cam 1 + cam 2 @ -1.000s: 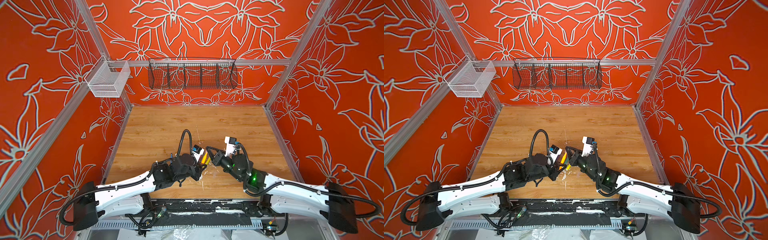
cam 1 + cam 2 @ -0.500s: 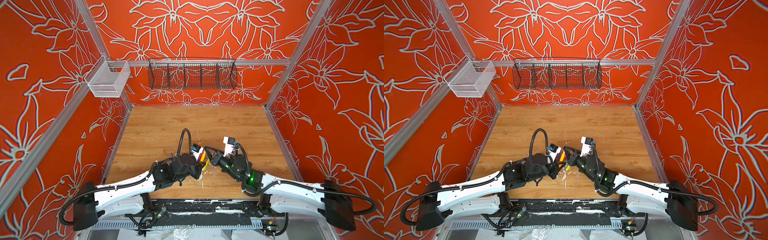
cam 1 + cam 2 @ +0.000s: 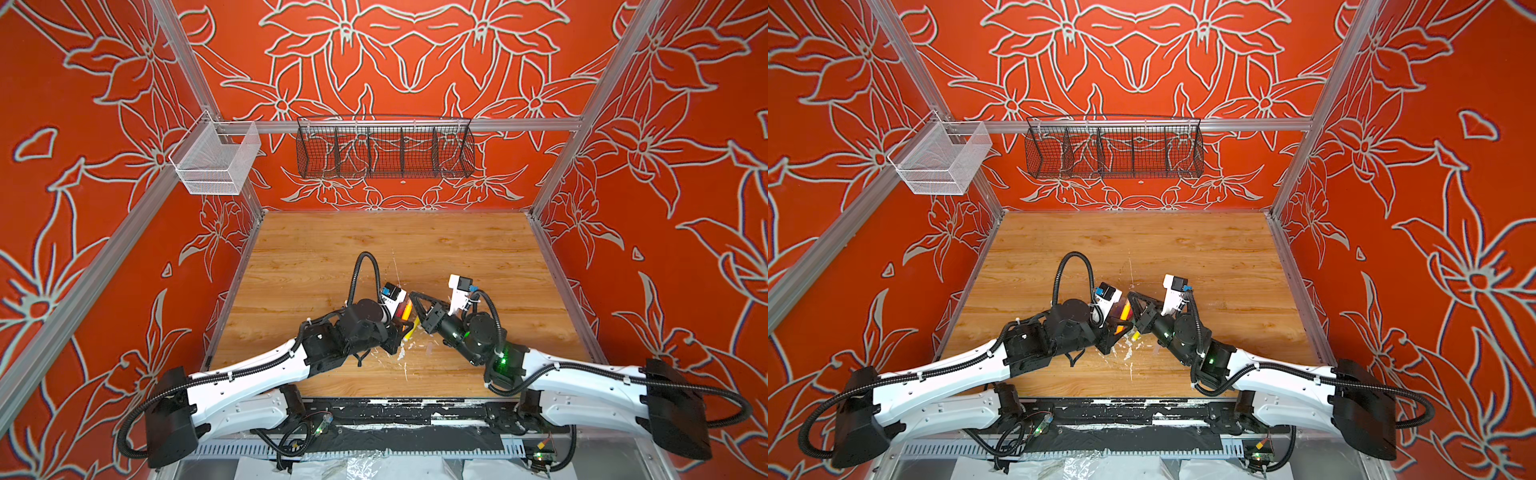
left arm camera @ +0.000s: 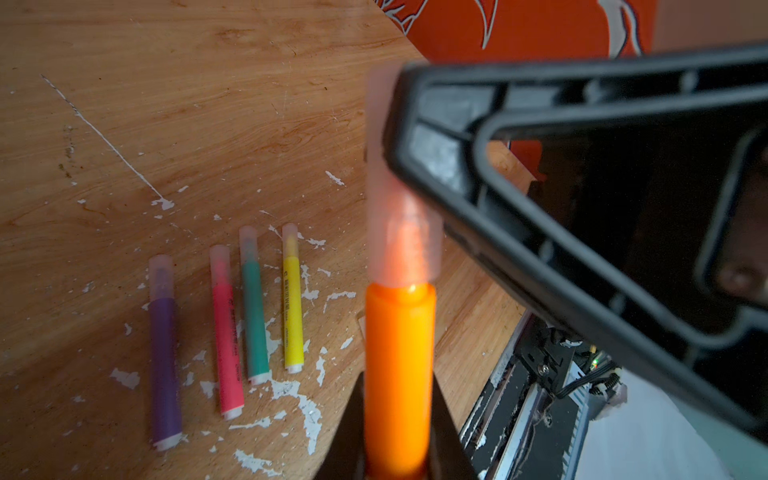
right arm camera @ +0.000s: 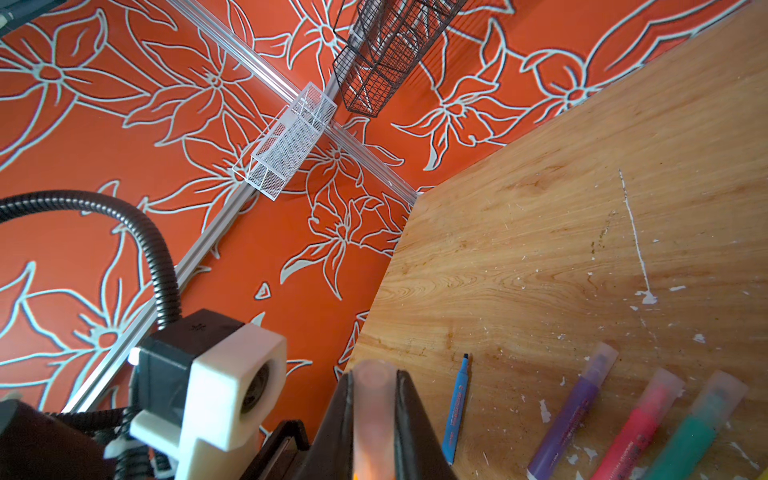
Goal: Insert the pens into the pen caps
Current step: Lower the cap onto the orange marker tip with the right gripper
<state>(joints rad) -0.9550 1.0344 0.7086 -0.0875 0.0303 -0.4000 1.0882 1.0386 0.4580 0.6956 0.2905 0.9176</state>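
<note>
My left gripper [image 4: 398,436] clamps the orange pen [image 4: 398,353], its tip inside the clear cap [image 4: 401,245] pinched by my right gripper [image 5: 375,390], both arms angled inward over the table [image 3: 415,245], its near half, open wood beyond, with the capped purple pen [image 4: 164,365], pink pen [image 4: 226,332], green pen [image 4: 254,320] and yellow pen [image 4: 292,307] side by side below and an uncapped blue pen [image 5: 456,409] nearby.

tiny print on yellow pen [image 4: 292,307], too blurry to read.
</note>
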